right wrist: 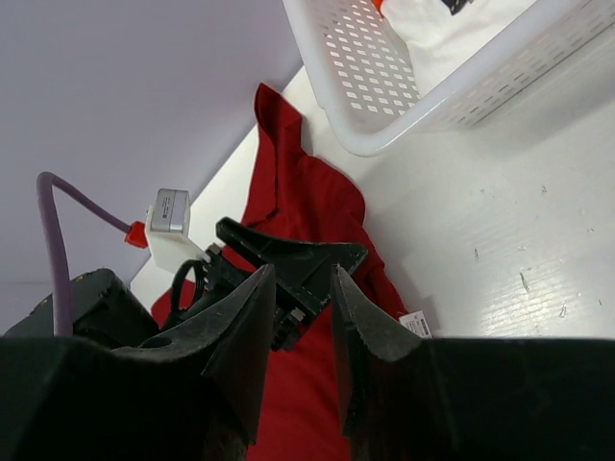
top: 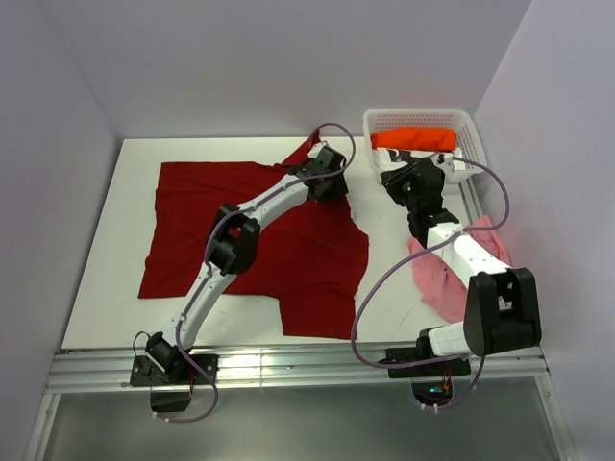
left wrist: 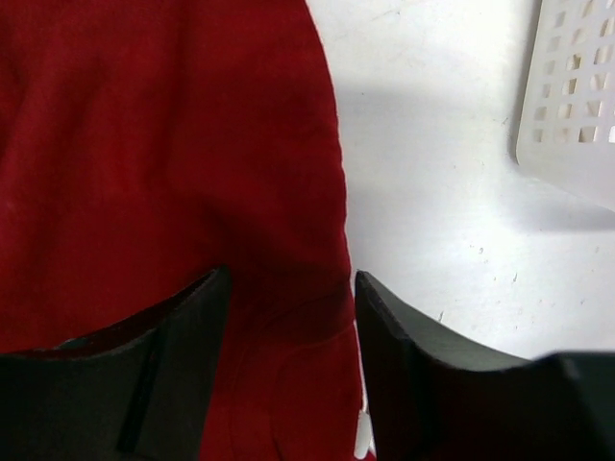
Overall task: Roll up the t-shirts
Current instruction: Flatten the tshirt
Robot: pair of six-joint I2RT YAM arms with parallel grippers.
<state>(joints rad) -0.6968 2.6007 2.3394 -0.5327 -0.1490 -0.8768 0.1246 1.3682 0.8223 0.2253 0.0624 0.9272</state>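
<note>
bare table (left wrist: 442, 192) between dark red t-shirt (top: 288, 250) and basket (top: 418, 113), basket walling far right corner

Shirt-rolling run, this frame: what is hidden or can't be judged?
- Dark red cotton t-shirt: top view, the left arm covers its far right corner; left wrist view crops all but one edge.
- Pink cotton t-shirt: top view, mostly under the right arm; its shape is unreadable.
- Bright orange-red t-shirt in the white plastic mesh basket: rolled or bunched, too small to tell.
- Left gripper: left wrist view, contact with fabric unclear.
</note>
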